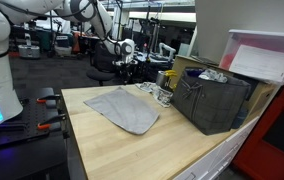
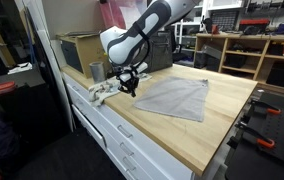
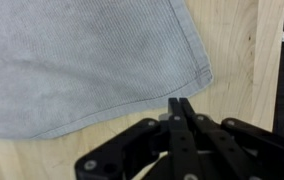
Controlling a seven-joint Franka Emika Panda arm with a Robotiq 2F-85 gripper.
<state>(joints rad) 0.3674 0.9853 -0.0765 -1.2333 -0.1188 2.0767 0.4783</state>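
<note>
Tool (image 3: 180,102): fingers pressed together, tips in the air above hem of grey cloth (image 3: 82,60), near its corner
Arm (image 2: 147,25): bent over cloth's edge, wrist pointing down

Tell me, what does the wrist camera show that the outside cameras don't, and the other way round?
Only the wrist view: the ribbed weave and stitched hem of the gray cloth, and the gripper with its fingers pressed together right above the cloth's corner; they do not pinch it.
Only an exterior view: the arm, a gray cup, crumpled white material and a cardboard box.
Both: the cloth lying flat on the wooden tabletop, with the gripper above its corner.
</note>
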